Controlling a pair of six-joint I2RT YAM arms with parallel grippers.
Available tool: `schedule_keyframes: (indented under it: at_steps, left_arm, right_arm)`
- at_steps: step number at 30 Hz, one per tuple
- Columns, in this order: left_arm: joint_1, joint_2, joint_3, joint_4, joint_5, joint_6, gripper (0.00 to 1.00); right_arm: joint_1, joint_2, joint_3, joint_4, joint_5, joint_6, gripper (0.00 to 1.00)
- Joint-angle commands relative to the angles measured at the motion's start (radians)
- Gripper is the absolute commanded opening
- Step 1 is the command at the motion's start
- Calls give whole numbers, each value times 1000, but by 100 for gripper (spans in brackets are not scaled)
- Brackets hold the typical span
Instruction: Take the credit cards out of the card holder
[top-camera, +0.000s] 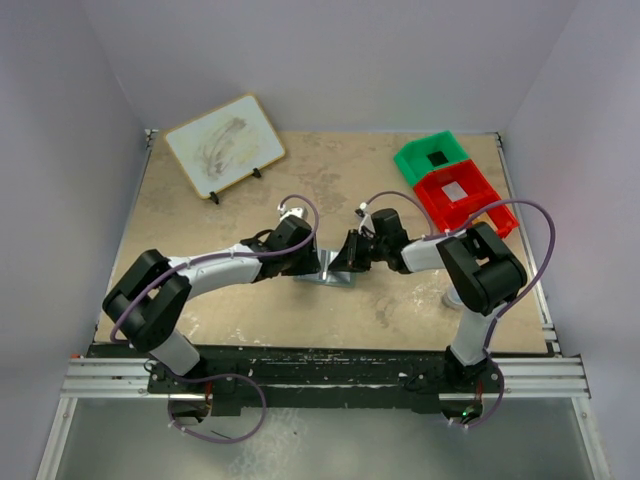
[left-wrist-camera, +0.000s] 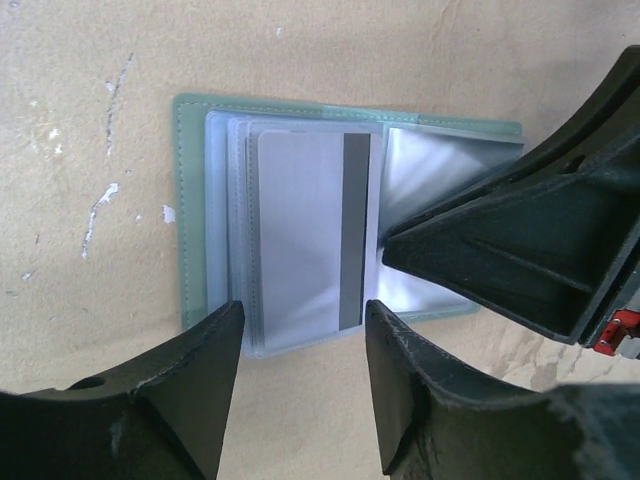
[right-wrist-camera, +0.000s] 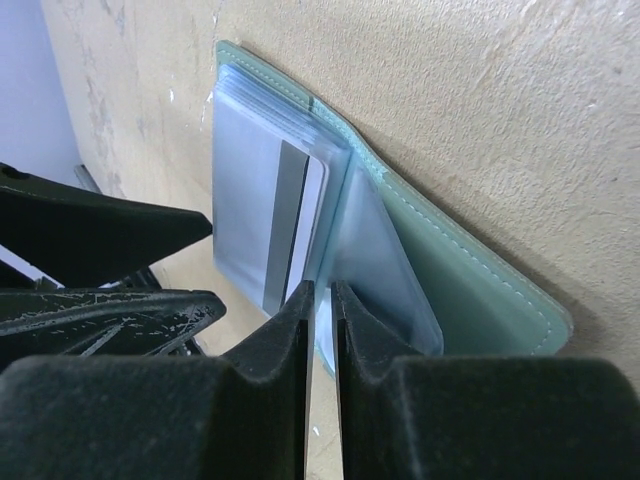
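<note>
The card holder (top-camera: 328, 276) lies open on the table between my two grippers, grey-green outside (left-wrist-camera: 190, 200) with clear pale-blue sleeves inside. A grey card with a dark stripe (left-wrist-camera: 310, 230) sits in the top sleeve and also shows in the right wrist view (right-wrist-camera: 270, 220). My left gripper (left-wrist-camera: 303, 310) is open and empty, its fingers straddling the holder's near edge just above the table. My right gripper (right-wrist-camera: 322, 290) is shut with nothing between its fingers, its tips down on a clear sleeve on the holder's right panel (right-wrist-camera: 450, 270).
A white board on a small stand (top-camera: 225, 145) is at the back left. A green bin (top-camera: 432, 157) and a red bin (top-camera: 460, 198) sit at the back right. The tan table (top-camera: 200, 210) has white scuffs.
</note>
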Motion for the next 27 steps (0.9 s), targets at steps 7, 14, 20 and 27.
schedule_keyframes:
  at_steps: [7,14,20,27]
  left_arm:
    - [4,18,28,62,84,15,35]
    - [5,39,21,59,101,15,24]
    - [4,38,19,39,87,16,21]
    - [4,22,31,-12,41,31,38]
  right_arm:
    - [3,-2,-37,89,-54,35,21]
    - [2,-1,-29,124,-75,70,24]
    - [2,7,-33,138,-63,91,24]
    - [3,6,-51,141,-43,110,24]
